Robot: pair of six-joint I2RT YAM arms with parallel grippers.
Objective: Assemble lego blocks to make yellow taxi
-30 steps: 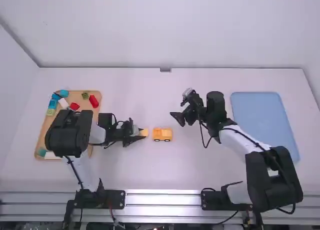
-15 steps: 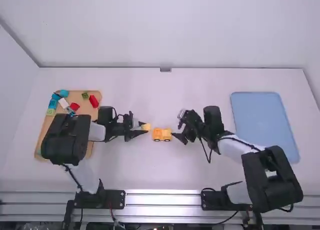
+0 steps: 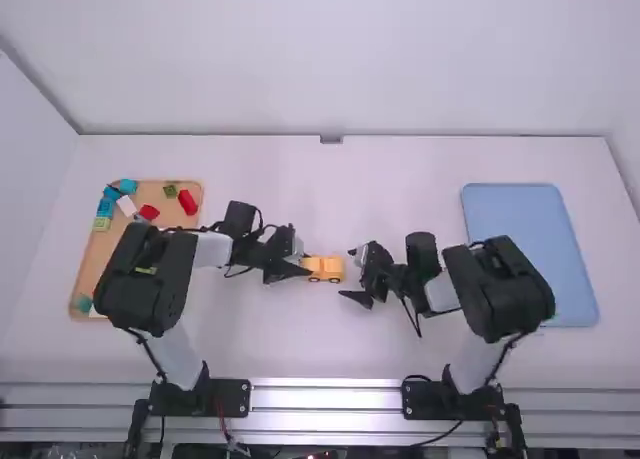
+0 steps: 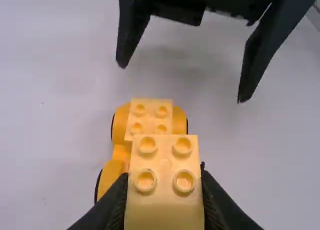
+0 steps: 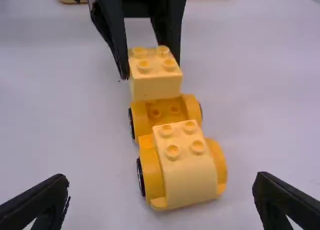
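My left gripper [image 3: 300,269] is at the left end of the yellow car [image 3: 325,269], and my right gripper [image 3: 352,276] is just right of it. In the left wrist view my left gripper [image 4: 164,190] is shut on a pale yellow block [image 4: 165,162], which hides part of the car. My right gripper [image 5: 160,202] has its fingers wide apart around the near end of the orange-yellow wheeled base [image 5: 147,162]. One pale yellow block [image 5: 190,172] sits on that end; the held block [image 5: 156,82] is above the far end, where bare studs show.
At the left, partly under the left arm, lies a wooden tray [image 3: 178,194] with red, blue, green and white blocks. A blue tray [image 3: 530,249] lies at the right.
The left gripper has moved right, bringing its block over the car's left end. The right gripper has come left and nearer the camera, close to the car. The car looks unmoved.
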